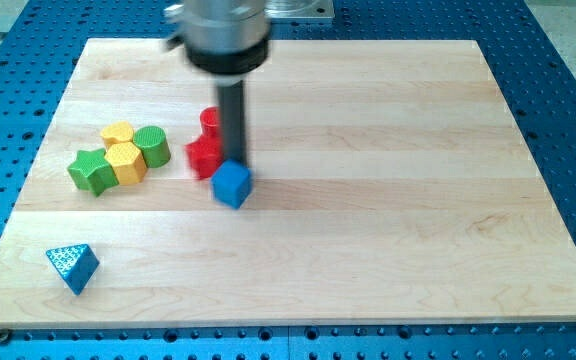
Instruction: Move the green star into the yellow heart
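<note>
The green star (91,171) lies at the view's left, at the left end of a tight cluster. It touches a yellow block (126,162). A second yellow block, which looks like the heart (118,133), sits just above that one. Another green block (152,146) closes the cluster on the right. My tip (236,162) is well to the right of the cluster. It stands right behind a blue cube (232,185) and beside a red block (205,156).
A second red block (211,121) sits above the first, partly hidden by the rod. A blue triangular block (72,267) lies near the board's bottom left corner. The wooden board (388,200) is edged by a blue perforated table.
</note>
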Controlling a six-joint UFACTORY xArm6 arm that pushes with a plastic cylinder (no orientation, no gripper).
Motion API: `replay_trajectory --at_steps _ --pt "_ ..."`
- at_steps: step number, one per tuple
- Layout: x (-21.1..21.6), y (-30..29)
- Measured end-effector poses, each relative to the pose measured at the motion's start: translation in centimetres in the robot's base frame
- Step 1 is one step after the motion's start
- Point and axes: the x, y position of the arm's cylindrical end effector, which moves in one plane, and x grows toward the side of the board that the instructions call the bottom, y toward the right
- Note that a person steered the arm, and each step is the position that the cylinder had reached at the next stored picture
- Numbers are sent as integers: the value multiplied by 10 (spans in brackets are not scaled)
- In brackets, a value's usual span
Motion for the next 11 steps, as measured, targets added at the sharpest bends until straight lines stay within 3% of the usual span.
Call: replay_trajectory --at_steps 1,2,3,4,5,6,7,8,10,11 --pt "-7 3" --pt "-55 10" --pt "-42 -43" --pt "38 -113" --pt "68 -134" --pt "68 -115" --pt "79 -189" --pt "41 -211" --pt "-20 -170" --pt "15 -216"
